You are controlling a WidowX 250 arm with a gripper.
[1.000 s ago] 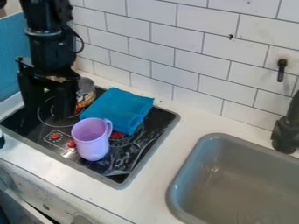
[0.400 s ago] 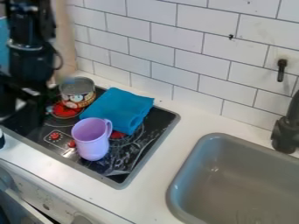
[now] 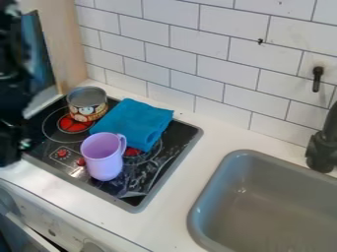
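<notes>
A: What's changed?
B: Arm (image 3: 12, 74) is further left. It's in front of the can (image 3: 87, 104) a second ago; now it's at the left edge of the view, clear of the can in the camera's line of sight. Hand (image 3: 9, 145) is low at that edge, by the stove's (image 3: 54, 140) left corner.
A: Hand state?
B: Can't tell, spread or pressed together. Dark and blurred. Can't tell if it's pinching anything either.
A: Can moved?
B: No shift I can see. Upright at the back of the stove, just behind the red burner (image 3: 72, 124). Cloth (image 3: 135, 120) right beside it; can't tell if they touch.
A: Rest?
B: Cloth is folded, same spot. Mug (image 3: 102, 162) is upright in front of it, same spot, handle toward the back right. Sink (image 3: 283, 211) is set in the counter (image 3: 161, 216), right of the stove.
A: So what does it mean?
B: My read: hand is disengaged from can, cloth and mug. All three sit on the stove, none tipped. Can't call the work finished from this, only that the layout holds.
</notes>
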